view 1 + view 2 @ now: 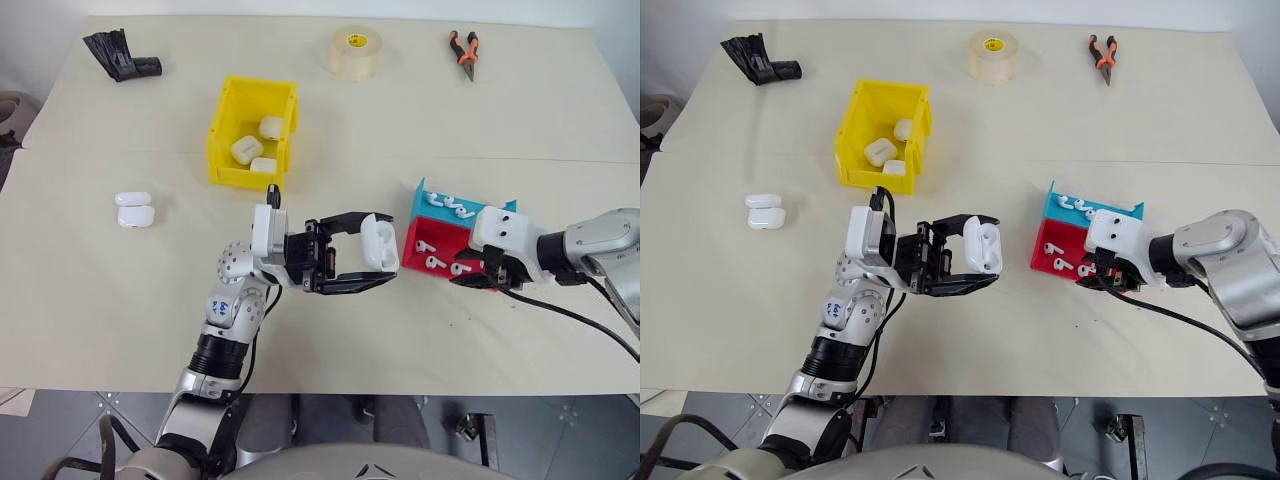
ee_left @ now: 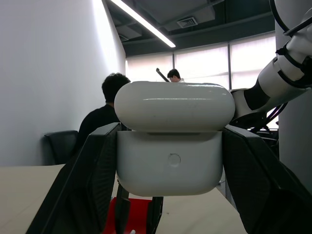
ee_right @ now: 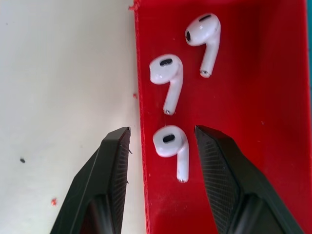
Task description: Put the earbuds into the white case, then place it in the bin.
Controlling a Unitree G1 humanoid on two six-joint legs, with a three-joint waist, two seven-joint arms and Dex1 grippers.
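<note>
My left gripper is shut on the white case and holds it above the table's middle, fingers pointing toward the right arm. The left wrist view shows the case clamped across its body, with the lid part on top. My right gripper is lowered at the near edge of the red tray. Its fingers stand apart. One earbud lies between them, and the tray's wall runs just inside one finger. Two more earbuds lie further along the tray. The yellow bin stands behind, to the left.
Three white cases lie in the bin, and one more case lies on the table at the left. A teal tray with earbuds adjoins the red one. A tape roll, pliers and a black object line the far edge.
</note>
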